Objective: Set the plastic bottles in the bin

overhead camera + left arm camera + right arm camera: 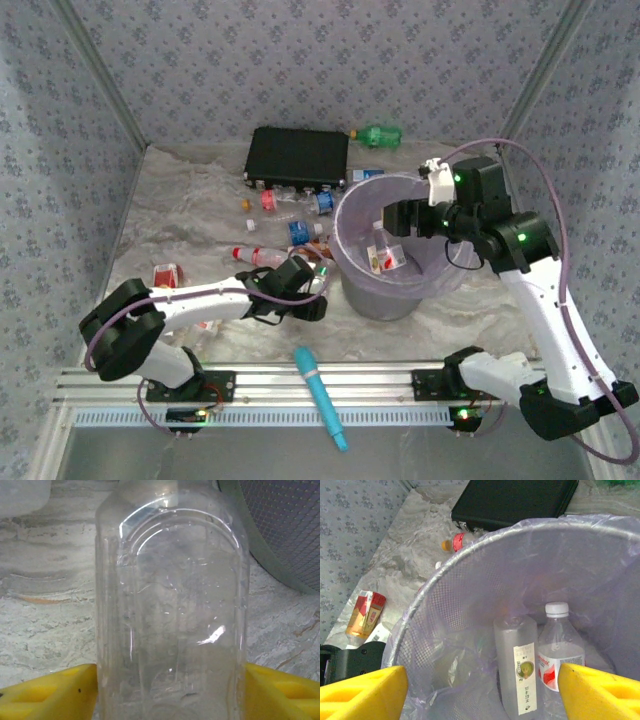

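Left wrist: clear bottle (170, 610) sits between the left jaws.

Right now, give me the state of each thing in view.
left gripper: jaws either side of the clear bottle, grip unsure
clear bottle: looks empty, undented
right gripper: open, empty, above the bin
bin: upright, lined, two bottles inside
white-capped bottle: upright in the bin, capped
green bottle: on its side by the back wall
black box: shut, flat
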Motion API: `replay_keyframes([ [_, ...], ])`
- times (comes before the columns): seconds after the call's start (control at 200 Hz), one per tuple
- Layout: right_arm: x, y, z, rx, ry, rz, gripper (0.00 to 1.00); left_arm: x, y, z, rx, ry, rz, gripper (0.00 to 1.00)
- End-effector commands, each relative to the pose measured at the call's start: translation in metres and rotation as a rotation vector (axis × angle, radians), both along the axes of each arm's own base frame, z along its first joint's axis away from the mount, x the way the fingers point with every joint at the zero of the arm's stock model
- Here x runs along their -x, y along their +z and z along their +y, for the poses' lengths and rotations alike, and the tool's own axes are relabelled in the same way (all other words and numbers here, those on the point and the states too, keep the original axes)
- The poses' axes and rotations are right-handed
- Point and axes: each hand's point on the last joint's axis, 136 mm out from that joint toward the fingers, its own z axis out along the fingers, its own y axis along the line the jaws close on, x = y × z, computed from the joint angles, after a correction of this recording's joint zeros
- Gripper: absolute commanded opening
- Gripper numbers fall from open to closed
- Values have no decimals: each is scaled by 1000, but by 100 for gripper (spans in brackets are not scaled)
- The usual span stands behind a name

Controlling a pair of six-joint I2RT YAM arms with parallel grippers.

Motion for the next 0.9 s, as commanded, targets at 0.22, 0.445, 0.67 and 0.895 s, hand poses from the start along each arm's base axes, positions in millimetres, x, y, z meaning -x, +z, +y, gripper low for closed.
replay_keyframes([
  [0.22, -1, 24, 0, -55, 23, -77, 80, -12, 47, 9, -38, -23, -122, 62],
  [0.445, -12, 56, 18, -128, 92, -134, 82, -42, 102, 45, 12, 108, -283, 54],
  [0.67, -33, 75, 57, -162, 159, -134, 86, -70, 178, 65, 249, 211, -509, 39],
  [0.895, -48, 78, 119, -144, 273, -113, 87, -76, 230, 60, 410, 174, -652, 38],
])
